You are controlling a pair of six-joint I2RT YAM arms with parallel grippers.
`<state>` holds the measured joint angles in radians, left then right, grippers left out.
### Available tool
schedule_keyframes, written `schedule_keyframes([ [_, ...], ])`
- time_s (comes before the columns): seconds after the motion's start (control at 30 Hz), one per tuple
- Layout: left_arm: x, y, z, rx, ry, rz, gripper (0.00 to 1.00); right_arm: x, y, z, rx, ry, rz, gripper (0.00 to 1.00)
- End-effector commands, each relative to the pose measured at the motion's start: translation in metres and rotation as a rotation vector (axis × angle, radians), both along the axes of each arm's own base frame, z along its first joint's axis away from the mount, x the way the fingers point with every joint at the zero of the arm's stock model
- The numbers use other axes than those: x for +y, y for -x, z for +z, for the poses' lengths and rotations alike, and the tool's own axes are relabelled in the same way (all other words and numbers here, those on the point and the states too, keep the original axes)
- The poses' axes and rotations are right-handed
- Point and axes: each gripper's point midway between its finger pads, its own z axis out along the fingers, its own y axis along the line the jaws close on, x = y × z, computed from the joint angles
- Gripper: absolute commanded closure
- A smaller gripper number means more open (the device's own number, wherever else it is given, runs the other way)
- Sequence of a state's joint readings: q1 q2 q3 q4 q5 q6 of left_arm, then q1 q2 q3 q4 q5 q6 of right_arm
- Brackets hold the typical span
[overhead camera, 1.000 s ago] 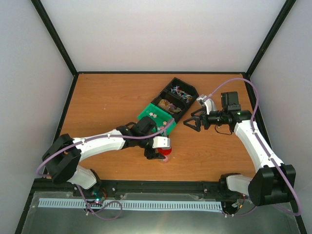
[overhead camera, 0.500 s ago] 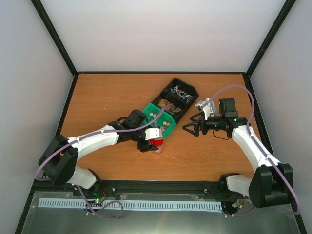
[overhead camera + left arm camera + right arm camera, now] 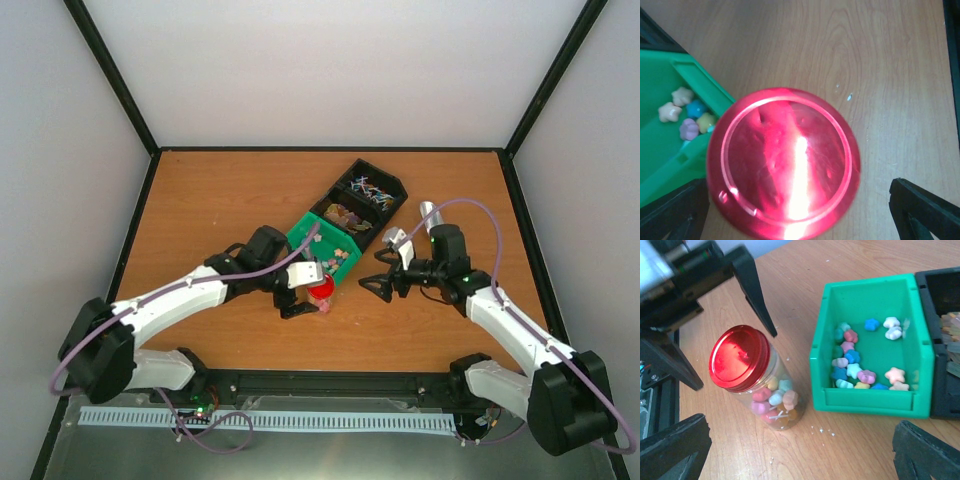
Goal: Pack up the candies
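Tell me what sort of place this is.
Probably a robot lab test cell: a wooden table boxed in by plain white walls, a left arm and a right arm bolted at its near edge, and a green bin of candies beside a red-lidded jar.

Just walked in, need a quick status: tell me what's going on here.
The left gripper hangs over a red-lidded jar of candies, jaws open on either side, not gripping. The jar stands upright on the table beside a green bin that holds more candies. The right gripper hovers nearby, open and empty.
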<state>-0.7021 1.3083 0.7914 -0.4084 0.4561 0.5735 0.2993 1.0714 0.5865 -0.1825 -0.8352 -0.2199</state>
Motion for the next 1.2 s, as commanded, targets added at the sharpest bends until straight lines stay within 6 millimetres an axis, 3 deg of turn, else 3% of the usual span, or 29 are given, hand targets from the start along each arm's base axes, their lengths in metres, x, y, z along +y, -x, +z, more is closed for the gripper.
schedule_keyframes([
  [0.0,0.012,0.007,0.017,0.006,0.035,0.06,0.0,0.015,-0.001,0.005,-0.122,-0.02,-0.011,0.02],
  [0.2,0.032,0.014,0.04,0.06,0.069,0.138,0.02,0.037,0.015,-0.012,-0.169,-0.018,0.079,0.02],
  [0.37,0.021,-0.003,0.071,0.118,0.128,0.233,0.25,0.049,0.03,-0.029,-0.212,0.004,0.165,0.03],
  [0.47,0.01,-0.012,0.085,0.18,0.17,0.268,0.28,0.054,0.036,-0.036,-0.235,0.013,0.199,0.03],
  [0.77,-0.013,-0.023,0.074,0.408,0.188,0.339,0.3,0.069,0.035,-0.039,-0.288,0.014,0.222,0.04],
  [0.97,-0.005,-0.037,0.063,0.533,0.208,0.42,0.34,0.086,0.036,-0.042,-0.32,0.006,0.252,0.05],
  [1.17,-0.013,-0.03,0.061,0.588,0.2,0.329,0.36,0.098,0.028,-0.045,-0.341,0.001,0.261,0.07],
])
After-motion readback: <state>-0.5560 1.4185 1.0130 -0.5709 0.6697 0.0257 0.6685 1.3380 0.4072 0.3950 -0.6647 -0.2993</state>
